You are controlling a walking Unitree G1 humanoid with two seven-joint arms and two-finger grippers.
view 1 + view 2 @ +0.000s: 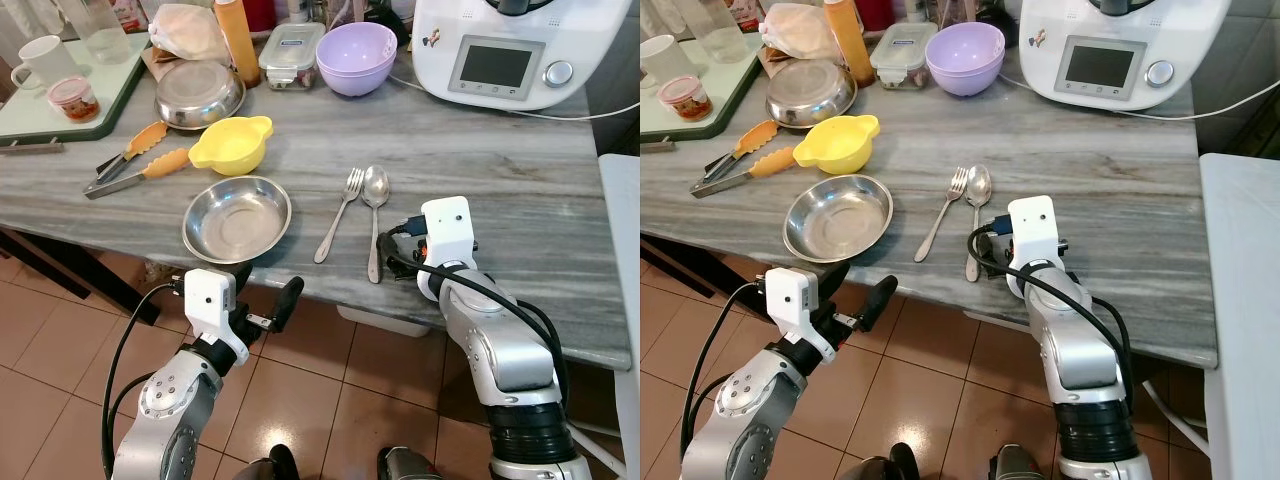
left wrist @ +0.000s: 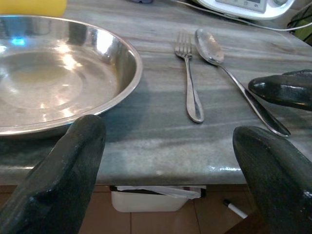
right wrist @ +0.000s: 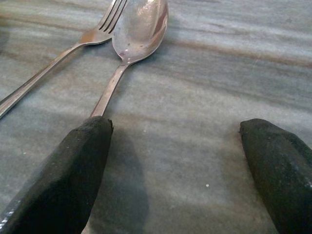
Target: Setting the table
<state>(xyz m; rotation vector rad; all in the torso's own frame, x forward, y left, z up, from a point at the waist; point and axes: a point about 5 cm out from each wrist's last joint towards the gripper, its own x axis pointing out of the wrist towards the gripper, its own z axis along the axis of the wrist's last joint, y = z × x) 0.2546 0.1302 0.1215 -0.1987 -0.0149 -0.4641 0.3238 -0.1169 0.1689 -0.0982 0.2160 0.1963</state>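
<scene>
A grey stone-patterned table [image 1: 500, 170] carries a steel plate [image 1: 237, 218] near its front edge, and everything else is placed here from that plate. Just to the plate's right lie a fork [image 1: 340, 213] and a spoon [image 1: 374, 215], side by side and almost touching at their heads, handles pointing toward the table's front edge. Directly behind the plate sits a yellow bowl [image 1: 232, 144], with orange-tipped tongs [image 1: 135, 160] to its left; further back stand a second steel dish [image 1: 199, 96], a purple bowl [image 1: 356, 58] and a white kitchen machine [image 1: 500, 50]. The right end effector [image 3: 180, 161] rests low over the table to the right of the plate, at the spoon's handle end; its fingers [image 3: 68, 180] are spread wide apart and grasp nothing, one finger lying over or just at the tip of the spoon handle, though contact is hard to judge from this angle. The left end effector [image 2: 165, 170] hangs below and in front of the plate, off the table edge, fingers [image 2: 63, 175] likewise spread and holding nothing, aimed at the stretch of table between plate and fork.
</scene>
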